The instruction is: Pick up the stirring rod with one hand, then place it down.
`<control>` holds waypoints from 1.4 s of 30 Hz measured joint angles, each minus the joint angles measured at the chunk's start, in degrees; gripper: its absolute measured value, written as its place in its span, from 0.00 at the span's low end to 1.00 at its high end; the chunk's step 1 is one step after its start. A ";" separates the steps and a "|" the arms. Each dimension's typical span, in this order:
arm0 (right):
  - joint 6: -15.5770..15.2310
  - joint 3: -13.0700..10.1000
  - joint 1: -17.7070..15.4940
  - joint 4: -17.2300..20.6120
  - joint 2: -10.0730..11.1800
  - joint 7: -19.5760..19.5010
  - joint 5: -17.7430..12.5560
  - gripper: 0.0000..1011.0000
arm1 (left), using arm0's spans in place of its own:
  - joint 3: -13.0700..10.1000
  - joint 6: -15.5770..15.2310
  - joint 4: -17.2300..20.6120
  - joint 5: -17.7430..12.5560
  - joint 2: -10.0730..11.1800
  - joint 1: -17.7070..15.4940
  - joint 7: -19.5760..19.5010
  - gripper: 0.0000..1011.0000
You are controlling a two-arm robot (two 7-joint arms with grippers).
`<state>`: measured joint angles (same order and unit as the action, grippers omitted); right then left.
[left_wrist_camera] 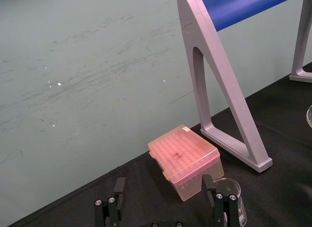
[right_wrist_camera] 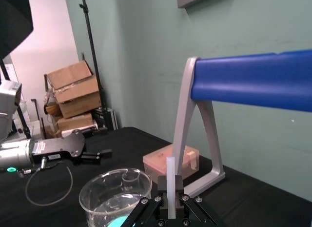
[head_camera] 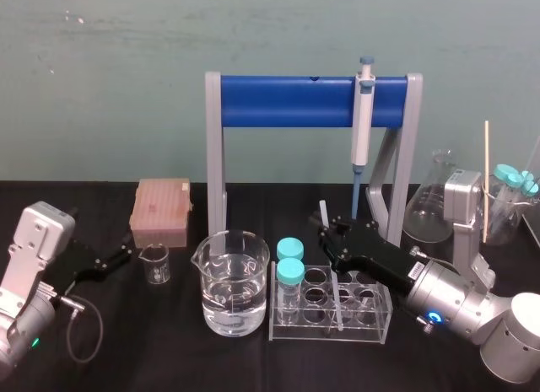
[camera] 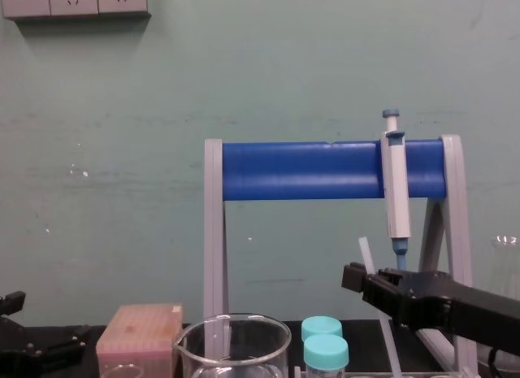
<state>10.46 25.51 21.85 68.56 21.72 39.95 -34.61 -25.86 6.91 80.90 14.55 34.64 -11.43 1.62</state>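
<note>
Head view: your right claw (head_camera: 332, 233) is over the back edge of the clear rack (head_camera: 384, 320), and its fingers are pinched tight on the rod (head_camera: 324, 213). You've got the grip.

— Where does the rod sit against the rack?

— It leans a little. Its top pokes up above the claw, behind the rack. Its lower length runs down into one of the rack's open holes, right of the two capped tubes (head_camera: 289, 261). The right wrist view backs that up: the rod stands upright, squeezed between your two fingers.

— Is it at rest in the rack yet?

— I can't tell you that. The low end is down among the rack's walls, and nothing shows whether it rests on the floor or hangs just off it.

— How far along are you, then?

— I'd call the grasp done and the lowering nearly finished, if not finished already. That leaves opening your fingers to let it go in the rack. Let go of the rod before you move the claw away, or you may drag the rack with it.

— And the other arm?

— Your left claw (head_camera: 125, 257) is parked well off to the rack's left, beyond the big beaker (head_camera: 232, 282). Its fingers are spread wide with nothing between them. It has no part in this job, so leave it there.
</note>
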 joint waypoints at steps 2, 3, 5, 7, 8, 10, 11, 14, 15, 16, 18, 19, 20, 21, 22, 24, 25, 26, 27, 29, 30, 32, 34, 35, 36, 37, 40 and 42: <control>-0.18 0.09 0.10 -0.40 -0.16 -0.22 0.24 0.07 | 0.00 0.00 0.00 0.00 0.00 0.00 0.00 0.99; -0.23 0.11 0.12 -0.48 -0.21 -0.27 0.34 0.07 | 0.00 0.00 0.00 0.00 0.00 0.00 0.00 0.99; -0.30 0.13 0.14 -0.63 -0.31 -0.44 0.54 0.07 | 0.00 0.00 0.00 0.00 0.00 0.00 0.00 0.99; -0.33 0.13 0.14 -0.63 -0.36 -0.68 0.80 0.07 | 0.00 0.00 0.00 0.00 0.00 0.00 0.00 0.99; -0.36 0.14 0.14 -0.63 -0.38 -0.74 0.86 0.07 | 0.00 0.00 0.00 0.00 0.00 0.00 0.00 0.99; -0.38 0.14 0.13 -0.63 -0.38 -0.73 0.85 0.07 | 0.00 0.00 0.00 0.00 0.00 0.00 0.00 0.99; -0.39 0.14 0.12 -0.63 -0.38 -0.73 0.85 0.07 | 0.00 0.00 0.00 0.00 0.00 0.00 0.00 0.99; -0.40 0.14 0.11 -0.62 -0.37 -0.72 0.82 0.07 | 0.00 0.00 0.00 0.00 0.00 0.00 0.00 0.99; -0.40 0.14 0.10 -0.62 -0.37 -0.72 0.82 0.07 | 0.00 0.00 0.00 0.00 0.00 0.00 0.00 0.99; -0.40 0.13 0.09 -0.61 -0.37 -0.71 0.81 0.07 | 0.00 0.00 0.00 0.00 0.00 0.00 0.00 0.99; -0.40 0.13 0.09 -0.61 -0.36 -0.71 0.80 0.07 | 0.00 0.00 0.00 0.00 0.00 0.00 0.00 0.99; -0.40 0.12 0.08 -0.60 -0.35 -0.72 0.79 0.07 | 0.00 0.00 0.00 0.00 0.00 0.00 0.00 0.99; -0.40 0.12 0.08 -0.60 -0.35 -0.72 0.79 0.09 | 0.00 0.00 0.00 0.00 0.00 0.00 0.00 0.99; -0.42 0.12 0.08 -0.60 -0.35 -0.71 0.79 0.10 | 0.00 0.00 0.00 0.00 0.00 0.00 0.00 0.99; -0.42 0.12 0.08 -0.60 -0.34 -0.71 0.78 0.11 | 0.00 0.00 0.00 0.00 0.00 0.00 0.00 0.99; -0.42 0.11 0.08 -0.59 -0.33 -0.70 0.76 0.18 | 0.00 0.00 0.00 0.00 0.00 0.00 0.00 0.99; -0.42 0.11 0.08 -0.59 -0.33 -0.69 0.75 0.21 | 0.00 0.00 0.00 0.00 0.00 0.00 0.00 0.99; -0.42 0.10 0.08 -0.59 -0.32 -0.68 0.74 0.27 | 0.00 0.00 0.00 0.00 0.00 0.00 0.00 0.99; -0.42 0.10 0.08 -0.58 -0.32 -0.68 0.73 0.28 | 0.00 0.00 0.00 0.00 0.00 0.00 0.00 0.99; -0.42 0.09 0.08 -0.58 -0.31 -0.67 0.71 0.35 | 0.00 0.00 0.00 0.00 0.00 0.00 0.00 0.99; -0.42 0.09 0.08 -0.58 -0.30 -0.67 0.71 0.38 | 0.00 0.00 0.00 0.00 0.00 0.00 0.00 0.99; -0.42 0.09 0.08 -0.58 -0.29 -0.66 0.69 0.44 | 0.00 0.00 0.00 0.00 0.00 0.00 0.00 0.99; -0.42 0.09 0.08 -0.58 -0.29 -0.65 0.69 0.51 | 0.00 0.00 0.00 0.00 0.00 0.00 0.00 0.99; -0.42 0.09 0.08 -0.58 -0.28 -0.65 0.68 0.52 | 0.00 0.00 0.00 0.00 0.00 0.00 0.00 0.99; -0.42 0.09 0.08 -0.58 -0.28 -0.64 0.67 0.57 | 0.00 0.00 0.00 0.00 0.00 0.00 0.00 0.99; -0.42 0.09 0.09 -0.58 -0.28 -0.64 0.66 0.61 | 0.00 0.00 0.00 0.00 0.00 0.00 0.00 0.99; -0.41 0.09 0.09 -0.58 -0.28 -0.62 0.65 0.69 | 0.00 0.00 0.00 0.00 0.00 0.00 0.00 0.99; -0.40 0.09 0.08 -0.58 -0.28 -0.62 0.64 0.76 | 0.00 0.00 0.00 0.00 0.00 0.00 0.00 0.99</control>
<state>10.07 25.60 21.93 67.97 21.44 39.34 -33.97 -25.86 6.91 80.90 14.55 34.65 -11.43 1.62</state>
